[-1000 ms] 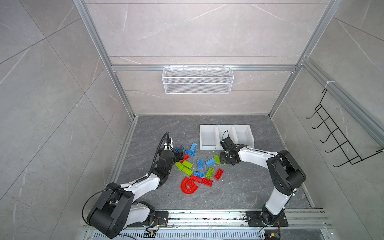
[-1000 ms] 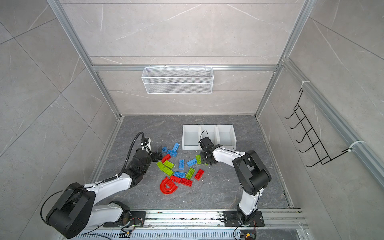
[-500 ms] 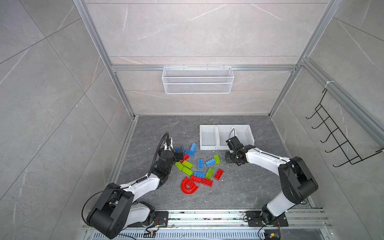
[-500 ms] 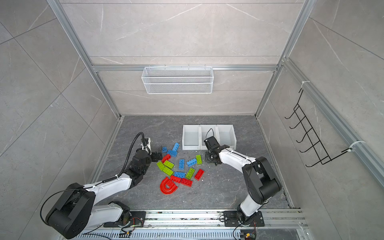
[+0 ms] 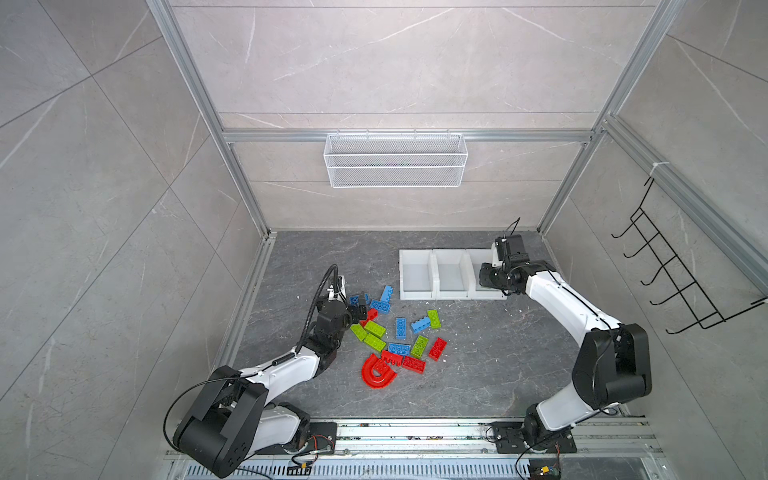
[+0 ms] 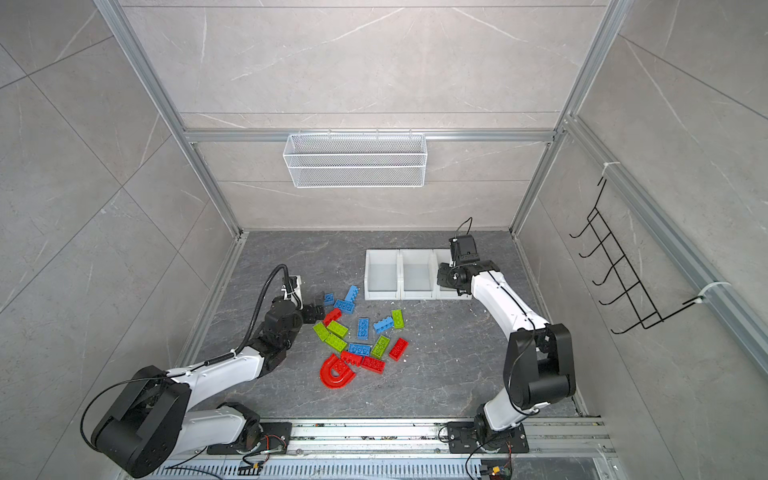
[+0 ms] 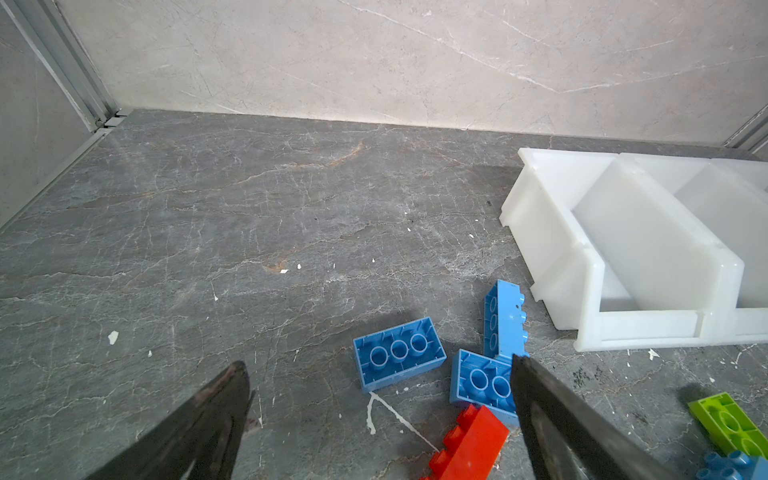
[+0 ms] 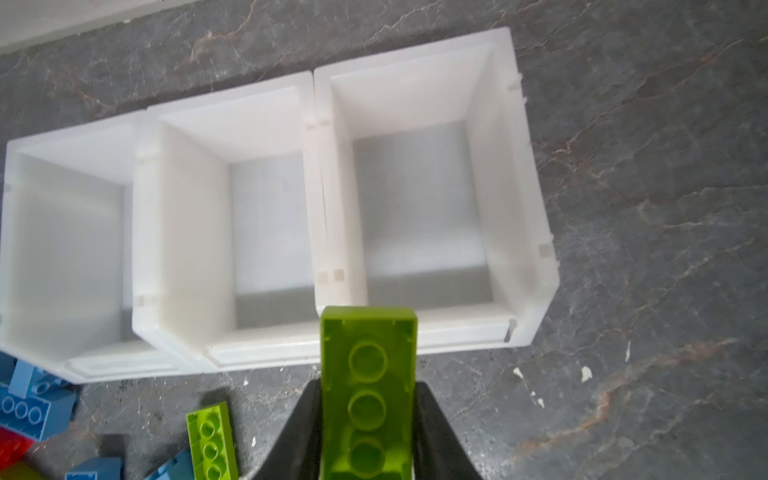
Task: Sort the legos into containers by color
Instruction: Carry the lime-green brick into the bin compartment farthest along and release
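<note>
Right end effector (image 8: pixel 368 399), clamped on a lime green brick (image 8: pixel 368 357), has travelled from the loose legos (image 5: pixel 399 328) on the counter (image 5: pixel 478 374) to the rightmost of the containers (image 8: pixel 521 174), all three empty; releasing it would start the sorting. Left end effector (image 7: pixel 378 361) hovers, jaws apart, over blue bricks (image 7: pixel 399 353).

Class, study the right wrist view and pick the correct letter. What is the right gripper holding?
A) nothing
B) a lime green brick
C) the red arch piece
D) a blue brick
B: the right gripper is shut on a lime green brick, its hollow underside facing the camera, close to the white containers.
</note>
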Available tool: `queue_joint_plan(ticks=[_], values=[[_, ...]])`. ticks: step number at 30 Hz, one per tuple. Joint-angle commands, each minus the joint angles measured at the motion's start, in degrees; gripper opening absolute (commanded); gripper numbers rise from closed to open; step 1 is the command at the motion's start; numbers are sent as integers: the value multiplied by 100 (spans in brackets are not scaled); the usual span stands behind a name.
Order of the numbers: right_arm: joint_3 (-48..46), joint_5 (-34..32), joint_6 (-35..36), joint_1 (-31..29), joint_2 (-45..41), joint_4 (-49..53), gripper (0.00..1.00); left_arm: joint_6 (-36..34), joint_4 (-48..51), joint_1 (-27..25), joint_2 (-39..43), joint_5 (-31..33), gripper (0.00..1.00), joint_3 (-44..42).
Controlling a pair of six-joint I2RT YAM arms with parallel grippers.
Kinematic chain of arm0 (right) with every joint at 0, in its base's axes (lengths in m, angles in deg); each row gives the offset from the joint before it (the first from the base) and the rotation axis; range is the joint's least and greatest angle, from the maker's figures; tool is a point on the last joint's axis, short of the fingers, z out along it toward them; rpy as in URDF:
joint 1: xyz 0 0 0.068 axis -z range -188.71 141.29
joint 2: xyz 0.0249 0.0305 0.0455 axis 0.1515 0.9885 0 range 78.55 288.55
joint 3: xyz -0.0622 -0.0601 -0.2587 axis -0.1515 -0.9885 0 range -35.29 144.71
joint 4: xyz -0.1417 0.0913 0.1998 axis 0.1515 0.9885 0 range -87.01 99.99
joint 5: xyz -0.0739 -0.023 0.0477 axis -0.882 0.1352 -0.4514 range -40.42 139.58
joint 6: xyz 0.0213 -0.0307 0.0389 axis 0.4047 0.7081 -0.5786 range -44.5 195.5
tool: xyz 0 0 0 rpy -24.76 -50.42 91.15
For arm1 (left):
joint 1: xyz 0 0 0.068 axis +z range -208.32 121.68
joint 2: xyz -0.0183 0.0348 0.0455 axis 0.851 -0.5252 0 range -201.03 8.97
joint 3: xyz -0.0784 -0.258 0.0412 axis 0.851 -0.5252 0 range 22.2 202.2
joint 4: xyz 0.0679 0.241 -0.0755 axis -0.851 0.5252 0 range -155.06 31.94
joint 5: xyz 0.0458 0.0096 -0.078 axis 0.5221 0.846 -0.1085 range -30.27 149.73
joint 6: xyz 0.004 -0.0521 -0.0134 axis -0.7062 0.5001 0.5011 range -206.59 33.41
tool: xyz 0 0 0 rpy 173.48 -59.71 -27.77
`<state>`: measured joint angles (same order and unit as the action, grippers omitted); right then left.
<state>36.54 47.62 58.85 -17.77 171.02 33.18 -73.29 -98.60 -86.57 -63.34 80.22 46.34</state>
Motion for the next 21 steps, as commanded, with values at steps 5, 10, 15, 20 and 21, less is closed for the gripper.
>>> queue_joint_plan(ticks=[5,10,15,20,21], values=[[510,142,231,319,779,139,27,136,-270,13,-19,-24,100,45],[507,175,290,583,921,60,27,139,-269,17,99,18,100,12],[641,192,442,759,1063,123,26,139,-283,15,93,11,100,-8],[795,253,478,783,1144,221,26,121,-293,15,95,77,100,-22],[876,257,513,780,1191,300,26,113,-300,13,100,72,100,-23]])
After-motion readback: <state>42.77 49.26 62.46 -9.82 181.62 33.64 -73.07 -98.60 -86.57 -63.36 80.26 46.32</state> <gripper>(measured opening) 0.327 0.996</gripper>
